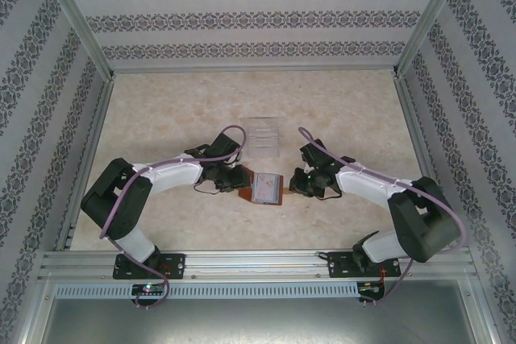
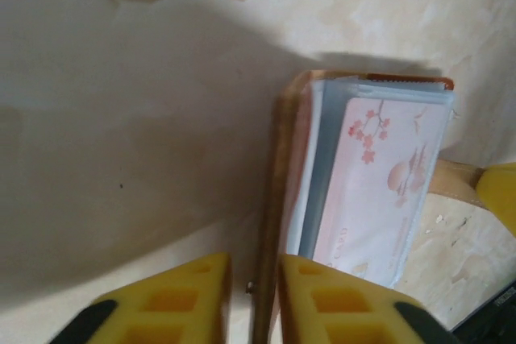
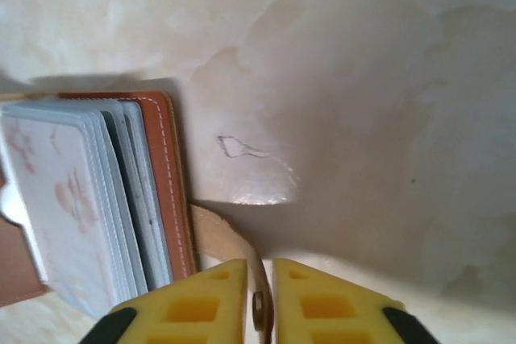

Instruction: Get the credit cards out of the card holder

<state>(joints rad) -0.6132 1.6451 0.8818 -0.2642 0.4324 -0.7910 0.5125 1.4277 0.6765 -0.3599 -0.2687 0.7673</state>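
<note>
Card holder [image 1: 267,188]: brown leather, lying open midway along the worktop [image 1: 161,118], nearer its front edge, between both grippers.
Credit cards [image 2: 379,183]: stacked in grey-blue pockets; the top one is whitish-pink with a blossom print.
Left gripper [image 2: 254,279]: jaws narrowly apart around the cover edge; cannot tell whether it grips.
Right gripper [image 3: 259,279]: pinched on the strap tab [image 3: 222,235].
Room: clear plastic box [image 1: 264,136] just behind; open worktop toward the side edges.
</note>
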